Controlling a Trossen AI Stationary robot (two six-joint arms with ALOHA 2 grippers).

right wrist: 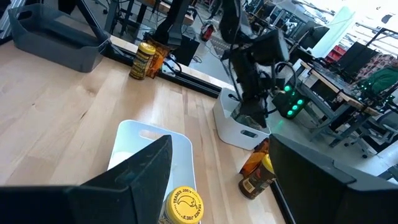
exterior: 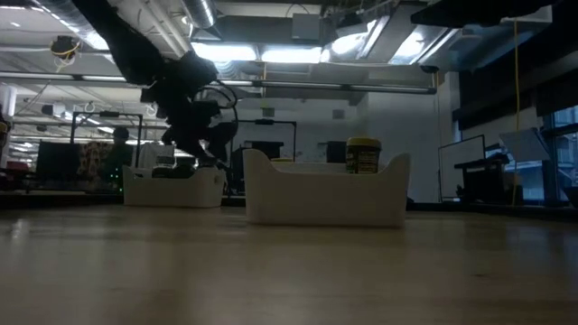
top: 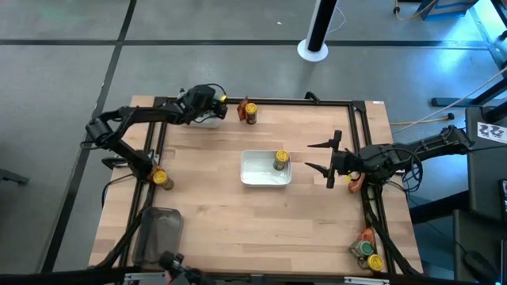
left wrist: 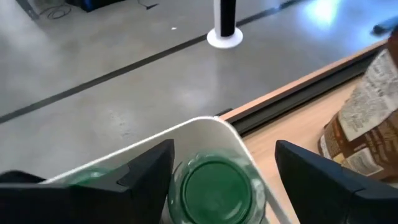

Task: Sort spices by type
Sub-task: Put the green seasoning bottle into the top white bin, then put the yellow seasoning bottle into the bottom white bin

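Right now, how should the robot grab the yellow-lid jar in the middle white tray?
Probably from straight above, pinching the round body just under the lid. The yellow-lid jar stands upright inside the white tray, whose walls block a low sideways grab. The open right gripper is nearest.

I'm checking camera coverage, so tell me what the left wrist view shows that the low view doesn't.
Only the left wrist view shows the green-lidded jar sitting in the white tray between the open left claw fingers, plus a brown labelled bag beside it. Only the low view shows the yellow-lidded jar standing in the nearer white tray. Both show the far white tray and the left claw over it.
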